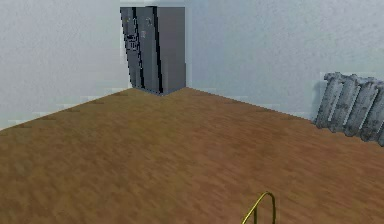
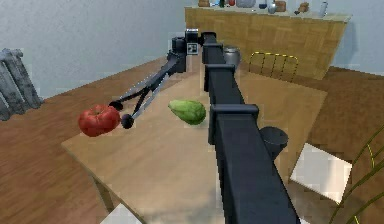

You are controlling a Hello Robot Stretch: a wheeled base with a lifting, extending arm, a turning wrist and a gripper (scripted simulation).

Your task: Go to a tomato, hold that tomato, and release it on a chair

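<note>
Arm side view, nearest first. The arm (image 2: 235, 135) runs out from the bottom edge across the bench (image 2: 150, 170). A white seat pad (image 2: 322, 170) with a yellow frame sits just beside the bench on the view's right. A small dark round thing (image 2: 276, 140), possibly a cup, stands on the bench close against the arm. Left of the arm a green oval thing (image 2: 187, 110) lies on the bench top.

Tomato (image 2: 97, 120): red and round, at the fingertips by the bench's left edge. The fingers (image 2: 128, 120) slant down from the wrist and end right at the tomato's right side. How wide the fingers are set is not shown. With the tomato at their tips, I cannot tell whether they have hold of anything.

Beyond the bench stands a yellow wire chair (image 2: 272, 65), then a far bench (image 2: 300, 40) against the wall with small items on top.

Forward view: the curve of a yellow chair back (image 1: 262, 206) at the bottom edge, bare wood floor (image 1: 150, 150), a radiator (image 1: 350, 105) on the right wall, a dark fridge (image 1: 155, 48) in the corner.

Progress, as judged: the go-to step looks done, since the arm is at the tomato. The hold is not confirmed, as I cannot tell whether the tomato is lifted off the bench. The release on a chair is not yet done. Chairs stand close to the bench, so the carry should be short.
</note>
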